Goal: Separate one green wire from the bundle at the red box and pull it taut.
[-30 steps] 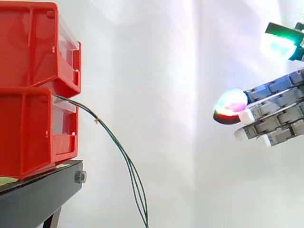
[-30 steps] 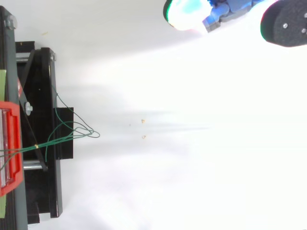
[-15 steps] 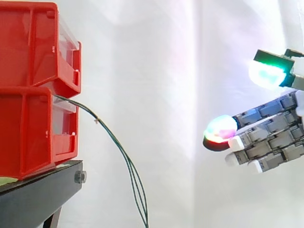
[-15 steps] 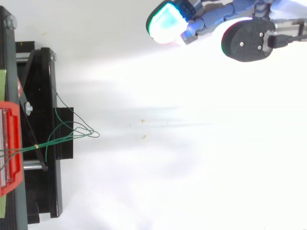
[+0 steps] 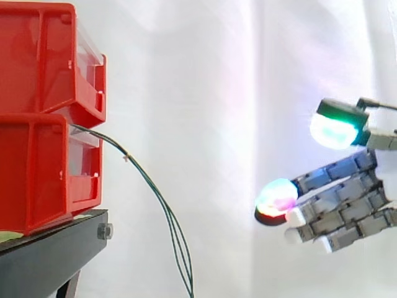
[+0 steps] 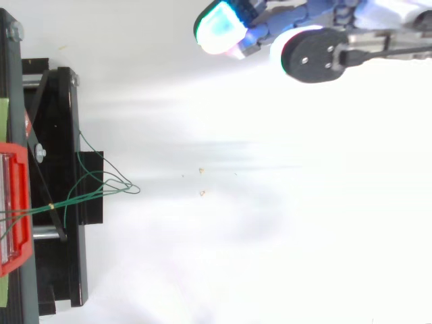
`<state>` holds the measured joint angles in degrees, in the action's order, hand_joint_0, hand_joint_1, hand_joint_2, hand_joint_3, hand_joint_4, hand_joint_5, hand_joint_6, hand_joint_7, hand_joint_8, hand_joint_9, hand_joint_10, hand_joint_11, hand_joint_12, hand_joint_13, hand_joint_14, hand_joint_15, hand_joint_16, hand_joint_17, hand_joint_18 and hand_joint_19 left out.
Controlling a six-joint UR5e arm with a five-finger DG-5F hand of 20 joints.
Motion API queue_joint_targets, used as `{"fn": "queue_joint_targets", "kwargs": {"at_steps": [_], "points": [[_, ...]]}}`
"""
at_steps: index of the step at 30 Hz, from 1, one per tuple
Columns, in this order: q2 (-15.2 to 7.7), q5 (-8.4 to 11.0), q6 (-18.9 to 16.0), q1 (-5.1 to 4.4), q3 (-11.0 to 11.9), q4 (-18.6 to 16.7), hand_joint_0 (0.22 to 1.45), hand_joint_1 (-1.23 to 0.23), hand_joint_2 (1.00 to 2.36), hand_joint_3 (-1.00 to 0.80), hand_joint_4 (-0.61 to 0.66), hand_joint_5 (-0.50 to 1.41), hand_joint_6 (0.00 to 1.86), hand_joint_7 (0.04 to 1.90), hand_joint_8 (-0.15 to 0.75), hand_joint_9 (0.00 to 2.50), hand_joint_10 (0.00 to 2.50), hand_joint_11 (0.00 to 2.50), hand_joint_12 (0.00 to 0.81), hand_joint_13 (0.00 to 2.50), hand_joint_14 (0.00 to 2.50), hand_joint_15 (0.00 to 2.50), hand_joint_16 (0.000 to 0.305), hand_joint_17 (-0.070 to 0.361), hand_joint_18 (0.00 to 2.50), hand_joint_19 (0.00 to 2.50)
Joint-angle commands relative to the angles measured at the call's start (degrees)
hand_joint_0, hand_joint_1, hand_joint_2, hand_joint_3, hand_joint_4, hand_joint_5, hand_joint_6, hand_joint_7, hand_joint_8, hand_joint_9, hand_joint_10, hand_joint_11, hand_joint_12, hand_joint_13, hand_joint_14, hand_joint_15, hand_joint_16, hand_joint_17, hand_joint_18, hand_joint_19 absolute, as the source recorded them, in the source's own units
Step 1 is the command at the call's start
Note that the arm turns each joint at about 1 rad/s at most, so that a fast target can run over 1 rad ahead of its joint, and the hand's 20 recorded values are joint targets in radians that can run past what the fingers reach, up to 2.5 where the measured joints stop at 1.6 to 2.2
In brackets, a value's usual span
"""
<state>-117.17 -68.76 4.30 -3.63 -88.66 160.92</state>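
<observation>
Thin green wires (image 5: 164,210) dangle from the red plastic box (image 5: 37,174), our empty, straight-fingered hand (image 5: 347,208) well apart: we reckon approach, then pinching one.

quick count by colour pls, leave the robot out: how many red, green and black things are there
red bins: 2, stacked
green wire bundle: 1, strands too fine to count
black stand: 1
total: 4
</observation>
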Motion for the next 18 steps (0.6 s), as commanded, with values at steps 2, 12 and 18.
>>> {"fn": "queue_joint_targets", "kwargs": {"at_steps": [2,12,18], "points": [[-2.3,0.29,0.3,-0.06,0.1,-4.7,0.51,-0.56,1.01,-0.45,0.23,-0.19,0.5,0.72,0.243,0.59,0.01,0.16,0.332,0.37,0.0,0.09,0.045,0.102,0.37,0.32],[-3.4,3.81,5.5,-1.29,0.0,-10.5,0.51,-0.58,1.0,-0.45,0.24,-0.19,0.5,0.73,0.242,0.61,0.01,0.19,0.333,0.41,0.0,0.12,0.045,0.101,0.4,0.34],[-5.1,5.22,6.2,-2.53,0.2,-12.6,0.51,-0.58,1.0,-0.45,0.24,-0.19,0.5,0.73,0.242,0.62,0.01,0.19,0.334,0.42,0.0,0.13,0.045,0.102,0.4,0.34]]}}
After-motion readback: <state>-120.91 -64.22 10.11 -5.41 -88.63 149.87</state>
